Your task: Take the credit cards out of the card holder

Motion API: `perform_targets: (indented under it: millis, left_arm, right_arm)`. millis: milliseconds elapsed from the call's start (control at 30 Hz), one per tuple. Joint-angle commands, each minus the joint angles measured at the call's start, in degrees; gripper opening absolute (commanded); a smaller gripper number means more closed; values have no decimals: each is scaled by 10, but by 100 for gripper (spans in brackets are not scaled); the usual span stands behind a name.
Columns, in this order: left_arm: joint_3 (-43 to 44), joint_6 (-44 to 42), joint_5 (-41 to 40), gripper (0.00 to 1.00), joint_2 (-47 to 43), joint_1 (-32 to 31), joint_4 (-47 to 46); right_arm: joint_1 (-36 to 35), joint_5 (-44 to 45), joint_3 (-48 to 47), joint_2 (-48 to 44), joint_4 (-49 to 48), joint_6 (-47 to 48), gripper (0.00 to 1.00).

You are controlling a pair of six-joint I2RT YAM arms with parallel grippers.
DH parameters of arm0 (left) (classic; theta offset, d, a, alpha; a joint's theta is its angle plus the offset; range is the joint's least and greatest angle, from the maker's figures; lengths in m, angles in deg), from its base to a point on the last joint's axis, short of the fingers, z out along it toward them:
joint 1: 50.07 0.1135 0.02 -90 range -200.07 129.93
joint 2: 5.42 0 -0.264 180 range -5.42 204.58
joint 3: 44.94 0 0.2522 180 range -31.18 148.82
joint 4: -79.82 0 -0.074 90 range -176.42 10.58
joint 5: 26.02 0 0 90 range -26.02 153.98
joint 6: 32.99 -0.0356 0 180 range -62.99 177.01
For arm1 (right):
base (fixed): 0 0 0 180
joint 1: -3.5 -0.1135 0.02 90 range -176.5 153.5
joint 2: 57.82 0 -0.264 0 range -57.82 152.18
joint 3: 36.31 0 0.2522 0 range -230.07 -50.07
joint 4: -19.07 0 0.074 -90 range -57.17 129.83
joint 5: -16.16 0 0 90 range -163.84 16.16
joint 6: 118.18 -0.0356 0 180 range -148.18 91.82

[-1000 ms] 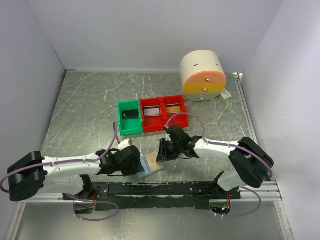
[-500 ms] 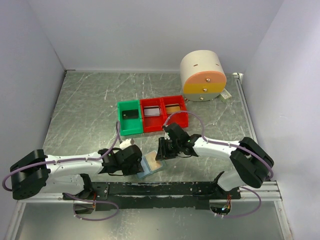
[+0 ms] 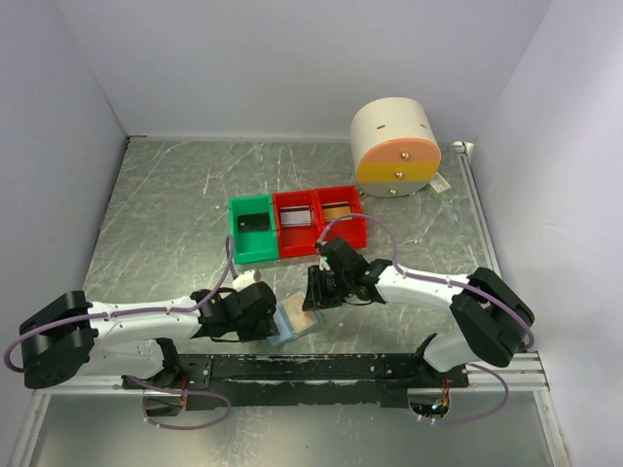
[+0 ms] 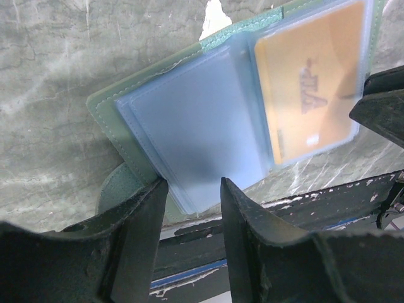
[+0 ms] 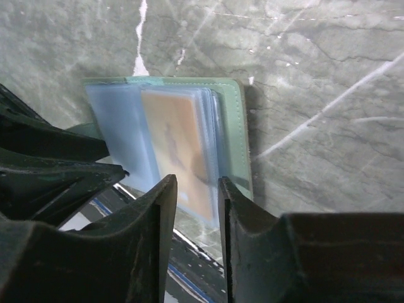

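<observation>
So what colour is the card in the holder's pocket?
The card is orange, with darker lettering; clearest in the left wrist view.

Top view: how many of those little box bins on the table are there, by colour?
Green bins: 1
Red bins: 2
Total: 3

Spread open and flat on the table [image 3: 175,214] close to its near edge, turned at a slant: pale blue translucent card holder [image 4: 189,126] backed with green stitched trim. Keeps an orange-gold credit card [image 4: 309,88] tucked inside the right-hand pocket, printed face up. Shows only hazy blue through the left-hand pocket.
</observation>
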Motion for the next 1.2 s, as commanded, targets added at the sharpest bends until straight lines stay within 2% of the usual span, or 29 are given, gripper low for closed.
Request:
perform_targets:
  millis: [0, 133, 400, 633, 933, 1167]
  left_arm:
    - [-21, -12, -10, 52, 26, 0, 14]
    - [-21, -12, -10, 52, 23, 0, 17]
    - [-20, -10, -12, 52, 14, 0, 22]
    - [-17, -14, -10, 51, 21, 0, 22]
    - [-10, -20, -6, 51, 34, 0, 16]
    - [-9, -22, -5, 50, 37, 0, 12]
  right_arm:
    - [-5, 57, -26, -2, 53, 3, 36]
    - [-5, 69, -31, 7, 65, 10, 38]
    - [-7, -3, -22, 28, 7, 9, 38]
    - [-9, 16, -19, 56, 19, 7, 37]
    - [-11, -56, -8, 23, -40, -8, 34]
    - [-13, -34, -22, -5, -2, 5, 33]
